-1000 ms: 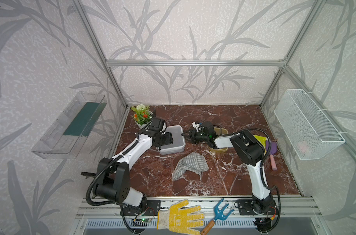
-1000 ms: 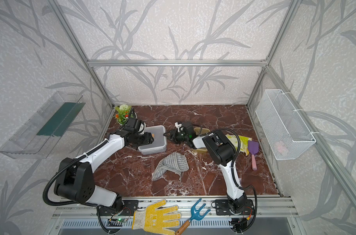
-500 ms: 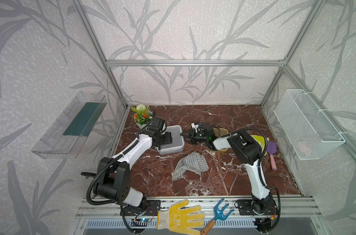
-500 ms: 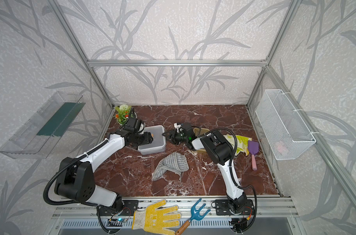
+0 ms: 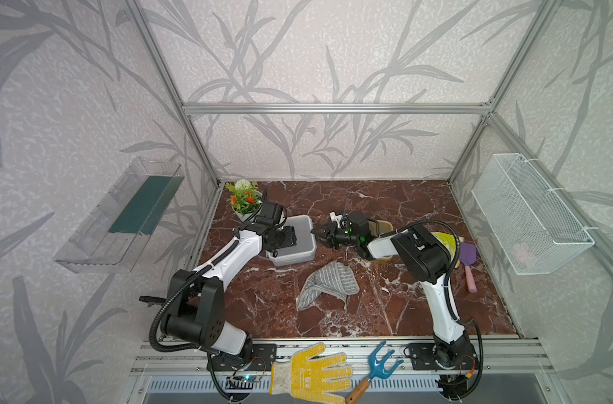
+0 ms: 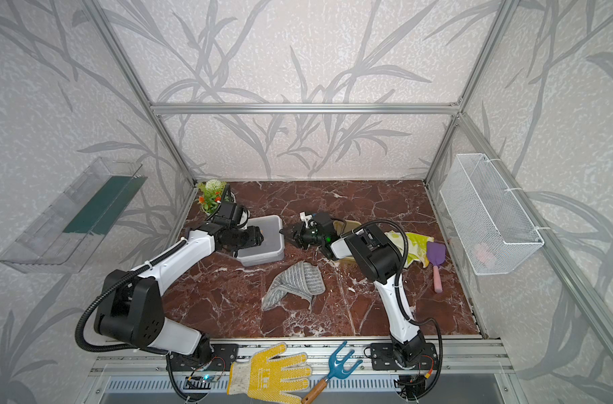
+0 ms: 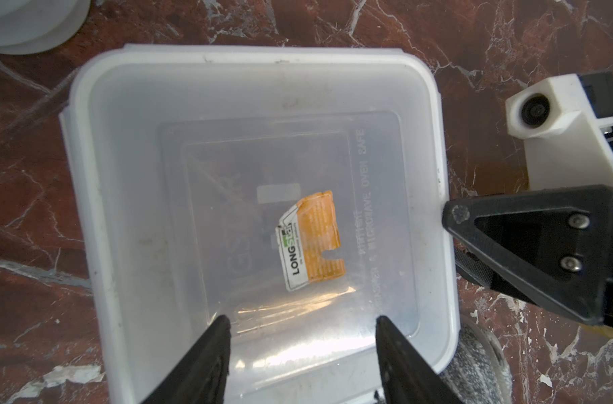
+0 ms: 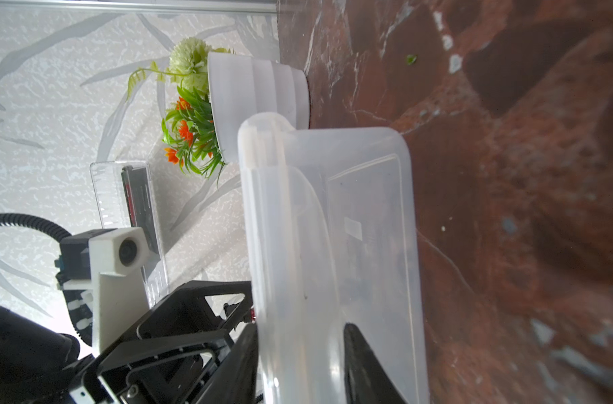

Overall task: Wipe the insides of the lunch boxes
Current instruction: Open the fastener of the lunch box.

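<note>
Grey lunch box flat on the worktop, near the striped cloth. Amber lunch box mostly hidden behind the right arm. Right claw at the grey box's side rim, fingers either side of the lip; impossible to tell whether biting yet. Left claw spread above the box, holding nothing. Best to close squarely on the lip, press gently so nothing tips or skids, then send the free claw for the cloth.
</note>
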Robot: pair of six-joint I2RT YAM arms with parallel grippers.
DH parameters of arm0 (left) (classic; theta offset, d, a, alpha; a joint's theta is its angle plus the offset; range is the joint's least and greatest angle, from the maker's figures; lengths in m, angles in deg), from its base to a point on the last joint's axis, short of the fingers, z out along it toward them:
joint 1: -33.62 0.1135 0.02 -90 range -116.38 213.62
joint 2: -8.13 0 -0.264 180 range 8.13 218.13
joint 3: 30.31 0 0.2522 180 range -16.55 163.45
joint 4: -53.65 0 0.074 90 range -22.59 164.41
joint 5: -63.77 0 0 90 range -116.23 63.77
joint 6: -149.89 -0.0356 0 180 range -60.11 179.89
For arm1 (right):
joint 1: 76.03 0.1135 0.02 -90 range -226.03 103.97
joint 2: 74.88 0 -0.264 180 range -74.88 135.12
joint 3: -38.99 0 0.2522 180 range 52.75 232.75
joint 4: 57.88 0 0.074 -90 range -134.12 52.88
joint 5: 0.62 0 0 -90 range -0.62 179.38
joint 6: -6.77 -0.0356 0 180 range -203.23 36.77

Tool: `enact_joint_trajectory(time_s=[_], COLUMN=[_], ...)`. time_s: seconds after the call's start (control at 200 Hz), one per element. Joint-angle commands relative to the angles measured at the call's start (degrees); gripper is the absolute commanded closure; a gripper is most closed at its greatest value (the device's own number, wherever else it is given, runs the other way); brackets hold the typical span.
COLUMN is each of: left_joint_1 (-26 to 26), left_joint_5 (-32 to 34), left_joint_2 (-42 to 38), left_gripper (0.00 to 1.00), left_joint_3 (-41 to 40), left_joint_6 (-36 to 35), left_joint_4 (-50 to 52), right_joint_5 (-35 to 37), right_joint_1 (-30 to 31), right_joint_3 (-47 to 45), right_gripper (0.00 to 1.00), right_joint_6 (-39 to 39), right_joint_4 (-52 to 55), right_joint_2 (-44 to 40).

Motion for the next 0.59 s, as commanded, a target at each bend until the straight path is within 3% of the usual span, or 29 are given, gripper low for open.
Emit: enact_joint_trajectory(time_s=[0.0,0.185,0.43,0.59], left_joint_1=[-0.13,-0.22,-0.57,-0.71], left_joint_5=[0.10,0.10,1.89,1.29], left_joint_2=[1.34,2.39,4.03,3.77], left_gripper=[0.35,0.35,0.35,0.35], left_joint_3=[-0.46,-0.18,0.15,0.06], left_joint_6=[-0.13,-0.13,-0.04,0.22], left_joint_4=[1.83,2.34,3.66,2.87], right_joint_5=[-1.70,-0.13,1.80,2.24], right_joint_1=[0.39,0.29,0.19,0.18], right_joint_3=[-0.14,2.08,3.66,4.40], right_gripper=[0.66,0.70,0.74,0.63], right_joint_6=[3.14,12.87,17.96,18.85], right_joint_4=[4.13,20.43,29.13,30.32], right_joint_2=[-2.06,-5.25,-6.67,-6.23])
